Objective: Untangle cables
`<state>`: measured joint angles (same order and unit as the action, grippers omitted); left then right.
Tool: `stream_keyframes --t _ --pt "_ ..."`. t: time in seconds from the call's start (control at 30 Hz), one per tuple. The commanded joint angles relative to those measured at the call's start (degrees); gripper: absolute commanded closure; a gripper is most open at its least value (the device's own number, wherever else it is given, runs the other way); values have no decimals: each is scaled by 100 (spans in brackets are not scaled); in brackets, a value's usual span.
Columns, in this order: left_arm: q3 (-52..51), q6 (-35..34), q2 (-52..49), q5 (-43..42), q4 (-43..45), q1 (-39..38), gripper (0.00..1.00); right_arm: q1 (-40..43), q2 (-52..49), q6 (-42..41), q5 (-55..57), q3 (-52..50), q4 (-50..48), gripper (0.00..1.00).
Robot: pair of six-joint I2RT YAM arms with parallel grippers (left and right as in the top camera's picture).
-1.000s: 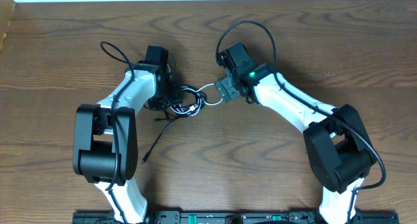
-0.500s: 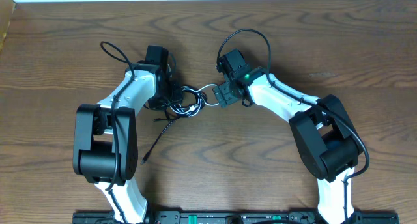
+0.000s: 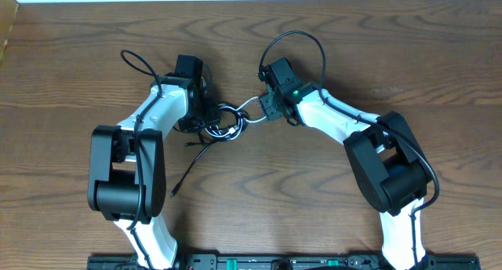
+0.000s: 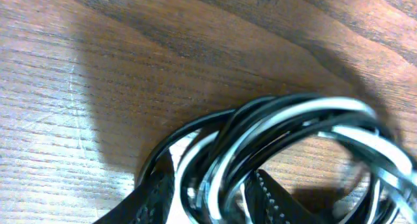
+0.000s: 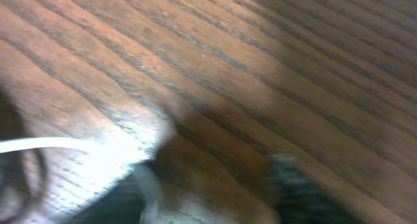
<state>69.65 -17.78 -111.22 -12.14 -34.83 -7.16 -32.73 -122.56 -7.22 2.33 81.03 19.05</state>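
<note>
We see the cables [image 3: 226,122] bunched in a small knot near the middle of the desk [image 3: 78,50], between the two arms and just beside the left wrist. From the left wrist camera the knot reads as several black and white loops stacked together. They pass down between the two dark fingers [image 4: 155,199] of the left claw [image 4: 212,196], which is partly open around the bundle and does not hold it yet.

One black cord [image 3: 188,169] leaves the knot and trails toward the near edge of the desk, its plug end lying free on the surface.

A white cord [image 5: 39,144] loops out of the knot toward the right claw [image 3: 265,111], which sits right at the far end of that loop. The right wrist picture is heavily blurred, with only the thin white strand at the left and dim finger shapes at the bottom. This claw stands about half open and is closing on the white cord.
</note>
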Motion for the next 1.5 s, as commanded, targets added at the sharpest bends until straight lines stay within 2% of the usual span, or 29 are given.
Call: stream_keyframes --t 0.0,0.33,0.57,0.6,0.63,0.67,0.73,0.77,0.9,1.0,1.03,1.1,1.13,1.17,1.47 --pt "-192 15 -120 -24 -20 35 59 20 -79 -39 50 39 59 99" --pt "-192 15 -120 -24 7 35 59 234 1156 -39 -603 72 807 99" --pt "-192 13 -120 -24 4 35 59 243 1294 192 -715 70 1115 99" --pt "-192 13 -120 -24 7 35 59 243 1292 192 -774 70 1154 87" --pt "-192 13 -120 -24 4 35 59 229 1281 197 -929 70 1228 61" --pt "-192 13 -120 -24 4 35 59 210 1272 216 -1080 68 1300 41" --pt "-192 15 -120 -24 4 35 59 179 1246 481 -1246 55 1384 38" --pt "-192 15 -120 -24 4 35 59 153 1217 898 -1399 55 1469 34" --pt "-192 98 -120 -26 -22 35 59 153 1110 1897 -1720 55 1635 36" --pt "-192 590 -120 -168 -44 35 67 146 955 2461 -1753 55 1707 36" --pt "-192 752 -120 -284 -39 35 69 131 892 2544 -1773 55 1700 39" --pt "-192 1064 -120 -538 -15 35 74 70 817 2507 -1797 55 1694 39" --pt "-192 1161 -120 -592 2 35 76 22 815 2476 -1792 55 1703 34" --pt "-192 1222 -120 -610 7 35 77 -13 813 2476 -1799 55 1714 33" --pt "-192 1281 -120 -603 61 203 76 -481 492 2503 -1810 55 1294 34"
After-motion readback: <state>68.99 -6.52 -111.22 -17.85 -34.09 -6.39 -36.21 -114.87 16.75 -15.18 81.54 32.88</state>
